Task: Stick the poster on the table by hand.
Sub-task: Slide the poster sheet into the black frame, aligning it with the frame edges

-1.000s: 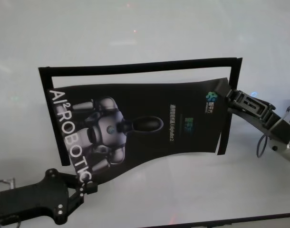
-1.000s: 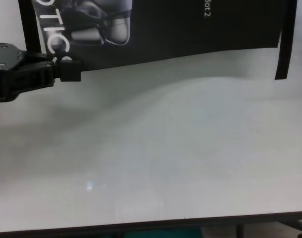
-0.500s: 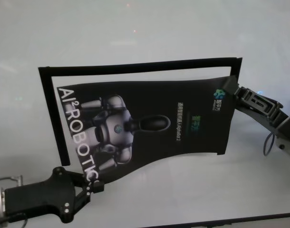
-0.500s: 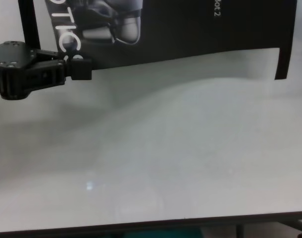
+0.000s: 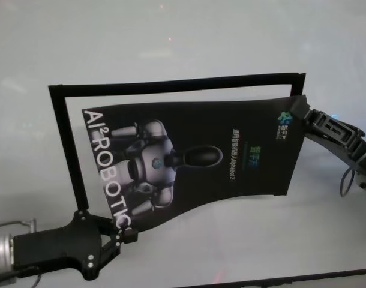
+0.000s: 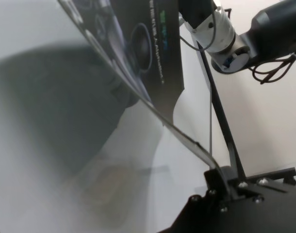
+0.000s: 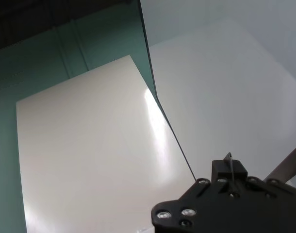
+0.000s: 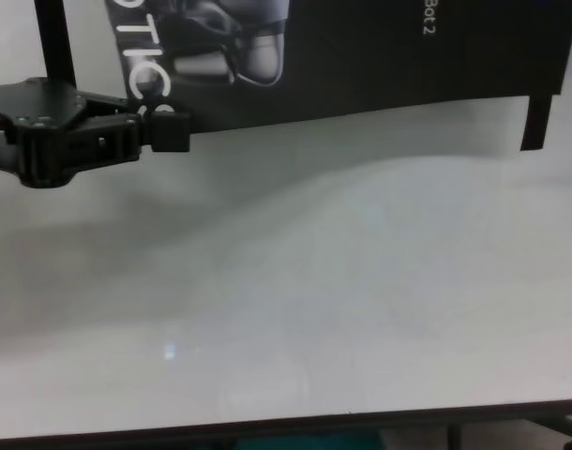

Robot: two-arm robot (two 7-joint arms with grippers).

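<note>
Starting with the biggest: one wide, plain white smooth tabletop [image 5: 171, 36], there as the surface to stick onto. Taped or drawn on it, one thin black rectangular outline [image 5: 171, 84], with only the far side, left side and a bit of the right side showing. Probably the target spot, though that's just a guess.

Next down: one large glossy black poster with a silver-grey robot figure and white lettering [image 5: 231, 132]. Held up off the tabletop over that outline, skewed against it and sagging along the near edge, so not stuck down yet. Presumably lifted like that to line up the edges before laying it flat without creases.

Smallest: two black boxy mechanical grippers. Left gripper [image 5: 126, 231] down at the poster's near left corner by the big letters, jaws clamped tight on that corner. Right gripper [image 5: 306, 114] out at the far right corner, jaws pinched closed on the sheet there too, with the pale back of the sheet showing in its wrist view. Opposite corners, most likely to stretch the sheet taut and steer it from both ends.
</note>
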